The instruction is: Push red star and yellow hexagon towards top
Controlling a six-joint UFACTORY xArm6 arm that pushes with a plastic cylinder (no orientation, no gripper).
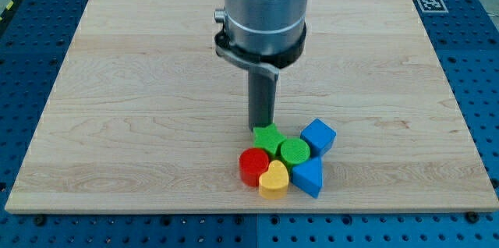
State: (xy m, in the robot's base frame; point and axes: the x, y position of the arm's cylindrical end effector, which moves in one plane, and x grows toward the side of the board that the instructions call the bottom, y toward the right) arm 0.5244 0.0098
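A tight cluster of blocks lies near the view's bottom, right of centre. A red round block (253, 165) sits at its left and a yellow heart-shaped block (274, 180) touches it at the lower right. A green star-like block (269, 137) is at the cluster's top, with a green round block (295, 152) beside it. A blue cube (318, 136) is at the upper right and a blue wedge-like block (308, 176) at the lower right. My tip (260, 128) stands just above the green star-like block, touching or nearly touching its top edge.
The wooden board (140, 84) lies on a blue perforated table. The arm's grey cylinder (263, 6) hangs over the board's top middle. A black-and-white marker (431, 3) sits at the board's top right corner.
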